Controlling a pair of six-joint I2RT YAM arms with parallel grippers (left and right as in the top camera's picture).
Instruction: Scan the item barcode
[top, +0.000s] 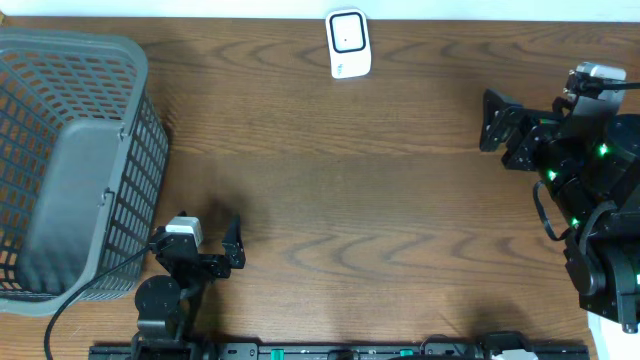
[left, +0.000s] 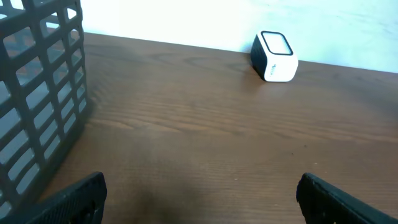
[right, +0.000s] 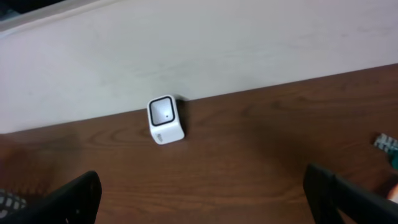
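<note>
Dark wood-grain table (top: 380, 200) fills our overhead view, and beyond its far edge a pale wall (right: 205, 50) shows in the right wrist view. Biggest on the table is a grey plastic basket (top: 70, 160) with lattice sides, standing at the left end with its opening facing up.

Next we come to the two arms. We see the left gripper (left: 202, 205) low over the wood near the front edge, just beside the basket's near right corner. Its jaws are spread wide, one dark finger at each lower corner of its own camera view, and only bare table lies between them. The right gripper (right: 202, 202) sits at the right end of the table, well apart from the basket. Its jaws are likewise fully parted, and it holds nothing.

Smallest is the scanner (top: 348, 44), a white block with a dark-framed window on its top face. It stands alone at the far edge of the table, roughly midway along it, well apart from both grippers.
</note>
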